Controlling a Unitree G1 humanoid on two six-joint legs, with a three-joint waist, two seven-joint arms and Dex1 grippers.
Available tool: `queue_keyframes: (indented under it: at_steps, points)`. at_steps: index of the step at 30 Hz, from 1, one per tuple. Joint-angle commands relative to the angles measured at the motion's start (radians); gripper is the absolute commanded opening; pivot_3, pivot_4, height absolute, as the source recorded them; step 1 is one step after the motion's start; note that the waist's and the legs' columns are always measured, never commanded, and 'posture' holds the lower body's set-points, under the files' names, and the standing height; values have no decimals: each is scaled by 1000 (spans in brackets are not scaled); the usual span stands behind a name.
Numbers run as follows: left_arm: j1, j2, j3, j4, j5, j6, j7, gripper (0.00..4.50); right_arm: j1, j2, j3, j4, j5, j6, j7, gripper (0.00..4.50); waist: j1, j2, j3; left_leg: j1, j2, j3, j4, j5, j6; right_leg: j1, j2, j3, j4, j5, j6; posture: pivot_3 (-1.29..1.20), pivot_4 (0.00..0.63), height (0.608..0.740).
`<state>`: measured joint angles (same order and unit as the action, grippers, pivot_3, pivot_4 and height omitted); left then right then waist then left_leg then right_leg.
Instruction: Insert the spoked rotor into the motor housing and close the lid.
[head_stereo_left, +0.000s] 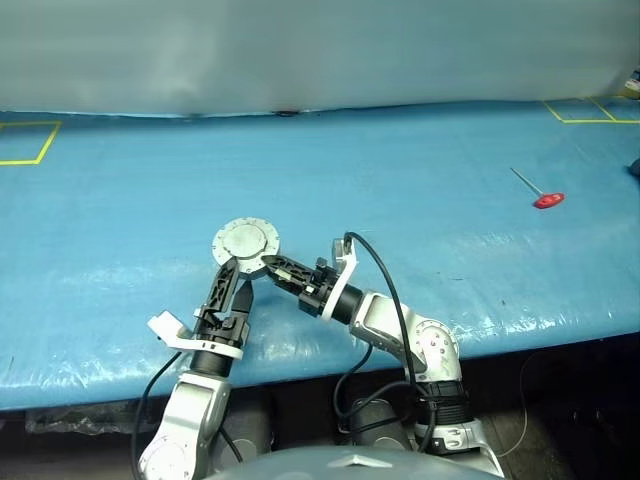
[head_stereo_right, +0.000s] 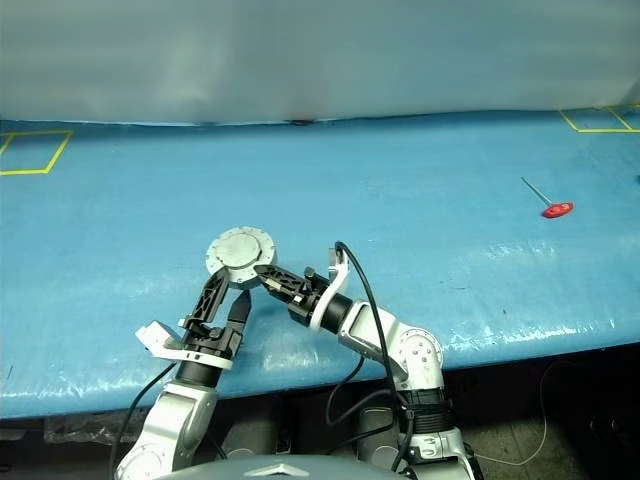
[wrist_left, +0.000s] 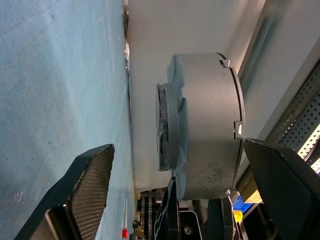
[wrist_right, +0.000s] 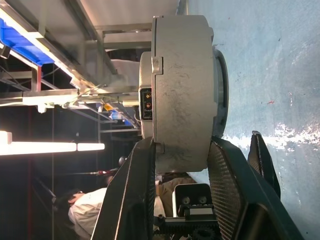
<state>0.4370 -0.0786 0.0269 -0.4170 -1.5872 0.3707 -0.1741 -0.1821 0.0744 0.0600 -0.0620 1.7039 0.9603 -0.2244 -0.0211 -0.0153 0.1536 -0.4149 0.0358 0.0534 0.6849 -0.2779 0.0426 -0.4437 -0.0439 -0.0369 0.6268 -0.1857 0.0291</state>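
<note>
The motor housing (head_stereo_left: 245, 243) sits closed, its lid (wrist_right: 150, 75) flat against it, held up just above the blue table (head_stereo_left: 420, 190) near the front edge. The right gripper (head_stereo_left: 272, 265) is clamped across its thickness at the rim, while the left gripper (head_stereo_left: 233, 268) stands wide apart around it, apparently not touching. Far right, well apart, lies a red-handled tool (head_stereo_left: 540, 192).

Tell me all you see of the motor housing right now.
The motor housing is a round, matte silver-grey metal drum, closed, with the lid seated flush along a notched seam. A smaller raised round plate sits centred on its upturned face. A small dark connector port shows on its side wall. It is held above the blue table. The right pincer clamps its flat faces at the rim; the left pincer straddles it, open, not touching.
</note>
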Motion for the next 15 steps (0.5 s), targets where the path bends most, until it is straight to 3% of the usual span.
queue_keyframes:
  at_steps: [1, 15]
  points:
    - [-3, -76, -48, -64, 9, -9, 9, 4500, -21, 23, 13, -67, 45, 1, 42, 1174, 0, 0, 0, 0, 0, 0, 0, 0, 0, 0, 0, 0, 0, 0, 0, 0, 150, 740]
    - [-21, -83, -64, -111, 26, -59, 25, 4500, 11, -28, 48, -62, 29, 43, 46, 1173, 0, 0, 0, 0, 0, 0, 1, 0, 0, 1, 0, 0, 0, 0, 0, 0, 150, 740]
